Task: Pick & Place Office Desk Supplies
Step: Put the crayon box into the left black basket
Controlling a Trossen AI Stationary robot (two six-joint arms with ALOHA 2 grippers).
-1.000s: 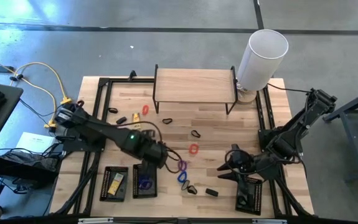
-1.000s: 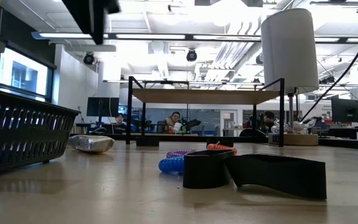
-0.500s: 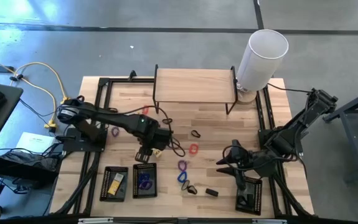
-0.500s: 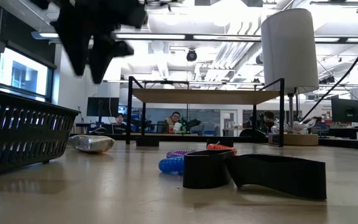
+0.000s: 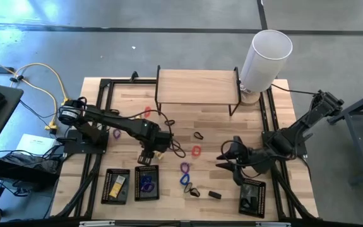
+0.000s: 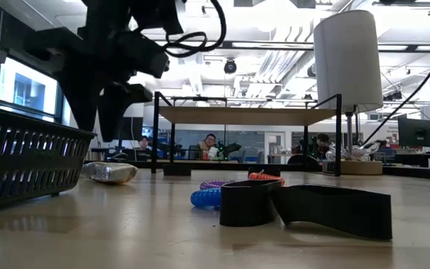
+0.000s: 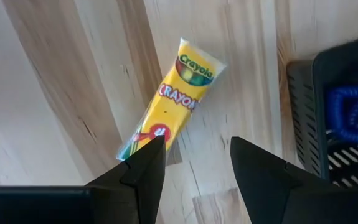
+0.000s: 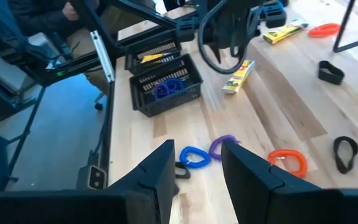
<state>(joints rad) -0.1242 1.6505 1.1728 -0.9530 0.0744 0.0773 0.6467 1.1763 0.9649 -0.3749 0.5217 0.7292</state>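
Observation:
A yellow crayon packet (image 7: 171, 99) lies flat on the wood, straight below my left gripper (image 7: 197, 165), which is open and hangs above it (image 6: 99, 112) without touching. Beside it stands a black mesh tray (image 7: 303, 118) holding a blue coil (image 7: 350, 109). My right gripper (image 8: 194, 165) is open and hovers over the table's right half (image 5: 225, 161). In front of it lie a blue loop (image 8: 194, 157), a purple loop (image 8: 225, 146) and an orange loop (image 8: 287, 162). Black clip pieces (image 5: 214, 195) lie near the front edge.
Three black mesh trays sit along the near edge (image 5: 115, 186) (image 5: 146, 183) (image 5: 252, 198). A wooden shelf on black legs (image 5: 197, 85) and a tall white cylinder (image 5: 266, 57) stand at the far side. More loops (image 5: 147, 112) (image 5: 197, 135) are scattered on the table's middle.
My left gripper has swung from over the near trays toward the table's middle and come down to just above the crayon packet, staying open. My right gripper has moved a little toward the table's left and far side. No object has moved.

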